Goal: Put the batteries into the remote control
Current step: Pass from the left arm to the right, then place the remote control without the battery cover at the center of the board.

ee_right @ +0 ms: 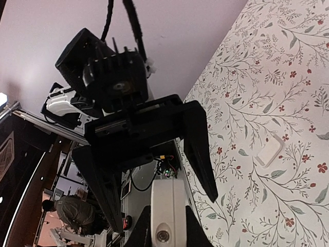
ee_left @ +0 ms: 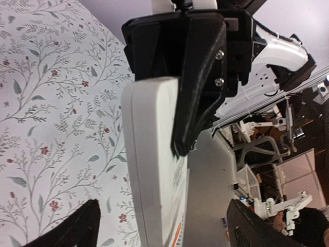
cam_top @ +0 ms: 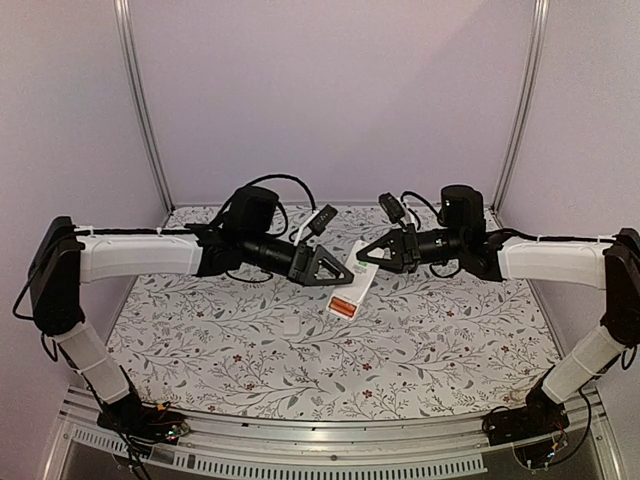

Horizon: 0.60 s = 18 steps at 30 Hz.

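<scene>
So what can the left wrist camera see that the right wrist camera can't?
Only the left wrist camera shows an orange patch near the white remote's lower end. Only the right wrist camera shows a little white cover plate lying flat. Both cameras see the remote held up in the air and the flowery table underneath.
</scene>
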Available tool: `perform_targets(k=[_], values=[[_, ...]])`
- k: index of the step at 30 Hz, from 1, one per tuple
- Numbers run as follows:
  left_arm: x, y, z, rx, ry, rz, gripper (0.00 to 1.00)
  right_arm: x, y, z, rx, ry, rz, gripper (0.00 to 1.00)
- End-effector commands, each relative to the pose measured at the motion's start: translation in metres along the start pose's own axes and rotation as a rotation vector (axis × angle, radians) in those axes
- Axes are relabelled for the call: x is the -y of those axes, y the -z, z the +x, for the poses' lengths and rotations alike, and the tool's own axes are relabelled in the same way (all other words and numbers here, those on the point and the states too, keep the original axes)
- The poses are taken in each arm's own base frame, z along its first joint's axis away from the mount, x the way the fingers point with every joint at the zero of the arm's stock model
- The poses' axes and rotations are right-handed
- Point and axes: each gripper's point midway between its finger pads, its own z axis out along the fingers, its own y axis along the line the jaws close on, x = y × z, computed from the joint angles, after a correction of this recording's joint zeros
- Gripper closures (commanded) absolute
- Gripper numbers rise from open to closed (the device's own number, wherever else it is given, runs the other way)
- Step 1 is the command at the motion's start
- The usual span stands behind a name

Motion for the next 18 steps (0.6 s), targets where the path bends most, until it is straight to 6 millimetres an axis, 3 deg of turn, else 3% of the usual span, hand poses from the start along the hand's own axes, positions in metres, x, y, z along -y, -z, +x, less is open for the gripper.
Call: perform_targets(k=[1,5,11,18], values=[[-0.034,0.033,-0.017,0.145,-0.034,-0.247,0.01,0.046,0.006,0.000,0.057,-0.076,0.119,0.99],[-0.053,0.049,-0.019,0.195,-0.032,-0.365,0.00,0.080,0.000,0.011,0.042,-0.092,0.170,0.98],[-0.085,0.061,-0.007,0.191,-0.006,-0.518,0.00,0.128,-0.010,0.023,0.033,-0.093,0.244,0.95],[-0.096,0.075,-0.002,0.211,0.002,-0.601,0.00,0.171,-0.017,0.037,0.018,-0.103,0.294,0.89]])
